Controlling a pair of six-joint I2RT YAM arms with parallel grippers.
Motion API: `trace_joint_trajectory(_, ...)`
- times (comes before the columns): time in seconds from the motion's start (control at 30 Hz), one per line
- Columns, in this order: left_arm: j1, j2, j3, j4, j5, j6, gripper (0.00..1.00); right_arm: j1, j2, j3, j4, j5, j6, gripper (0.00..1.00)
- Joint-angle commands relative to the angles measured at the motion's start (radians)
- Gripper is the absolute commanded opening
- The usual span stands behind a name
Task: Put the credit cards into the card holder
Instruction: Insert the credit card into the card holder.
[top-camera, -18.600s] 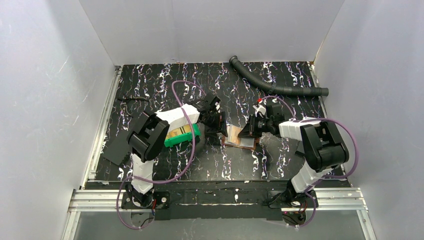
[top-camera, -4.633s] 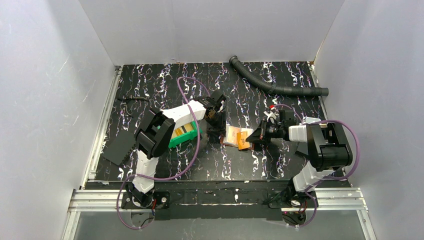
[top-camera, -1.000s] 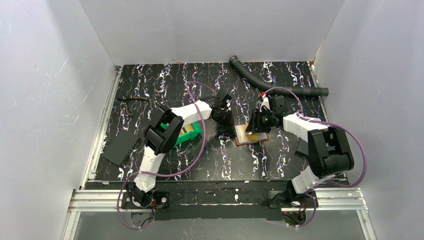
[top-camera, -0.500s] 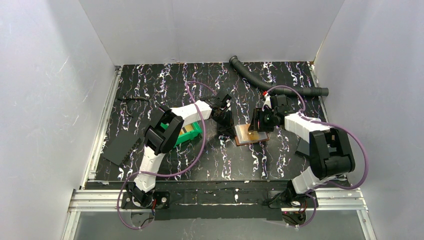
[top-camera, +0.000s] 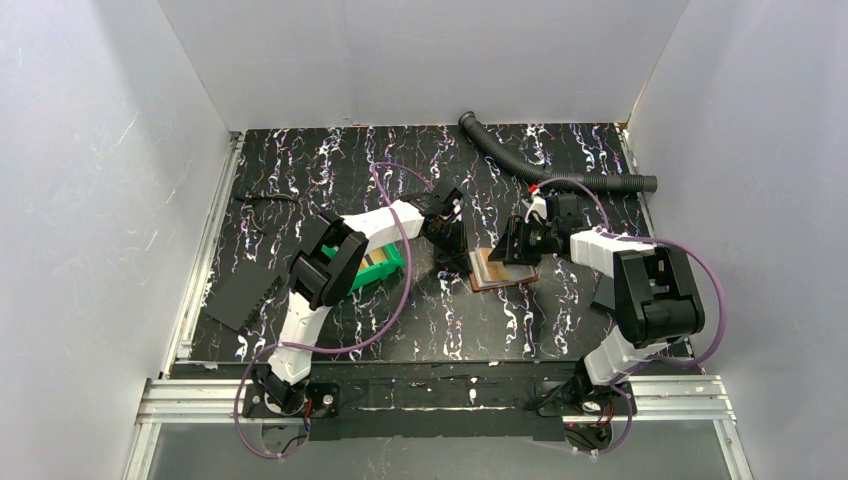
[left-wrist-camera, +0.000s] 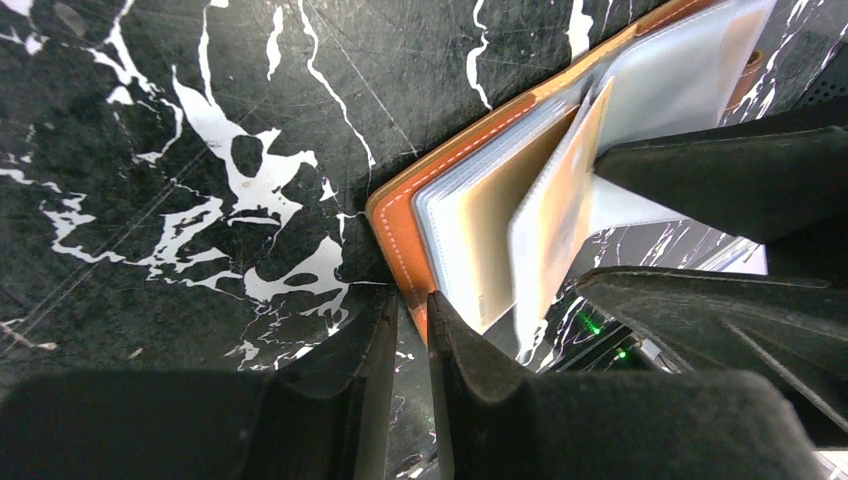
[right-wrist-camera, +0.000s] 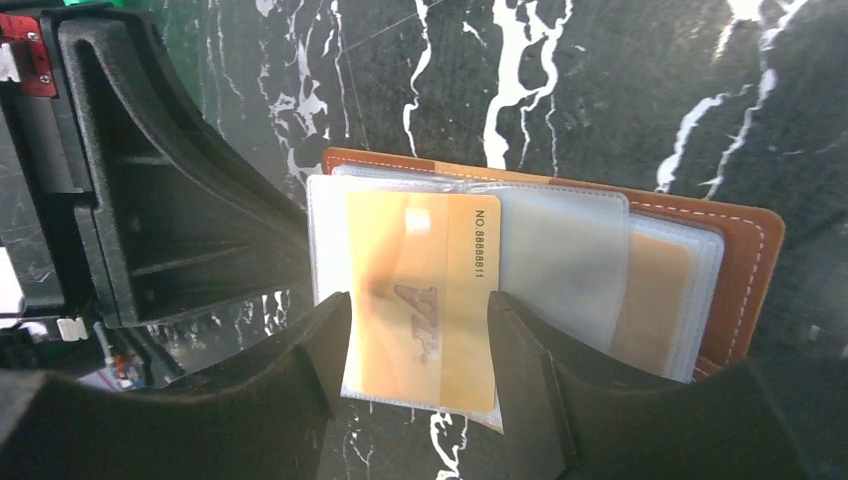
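Flanking sleeved credit card (right-wrist-camera: 420, 300), right gripper (right-wrist-camera: 418, 325)

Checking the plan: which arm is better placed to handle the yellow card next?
Probably right: the right gripper straddles the card, while the left gripper pinches the card holder edge.

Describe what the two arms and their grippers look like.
The left arm and right arm have white links with bulky black joints, each trailed by a looping purple cable. The left gripper and right gripper have matte black, tapered fingers.
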Motion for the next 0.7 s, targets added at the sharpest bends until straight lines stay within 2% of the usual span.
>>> trace_joint_trajectory(0.0, -0.006, 0.041, 0.007, -0.05, -0.02, 0.019, 0.17, 0.002, 0.051, -0.065, 0.105, -0.127, 0.096, 0.61)
trace_joint_trajectory(0.17, -0.006, 0.04, 0.01, -0.052, -0.02, 0.018, 0.16, 0.002, 0.032, -0.122, 0.236, -0.194, 0.217, 0.61)
trace_joint_trajectory(0.47, -0.006, 0.038, 0.002, -0.053, -0.023, 0.019, 0.16, 0.002, -0.038, -0.142, 0.311, -0.263, 0.326, 0.61)
trace_joint_trajectory(0.53, -0.006, 0.034, 0.001, -0.053, -0.024, 0.019, 0.16, -0.004, -0.069, -0.109, 0.226, -0.21, 0.255, 0.6)
trace_joint_trajectory(0.6, -0.006, 0.029, -0.003, -0.053, -0.027, 0.022, 0.16, -0.005, -0.093, -0.031, 0.003, -0.08, 0.109, 0.61)
trace_joint_trajectory(0.67, -0.006, 0.025, -0.008, -0.055, -0.028, 0.025, 0.16, -0.007, -0.097, 0.026, -0.121, -0.009, 0.003, 0.62)
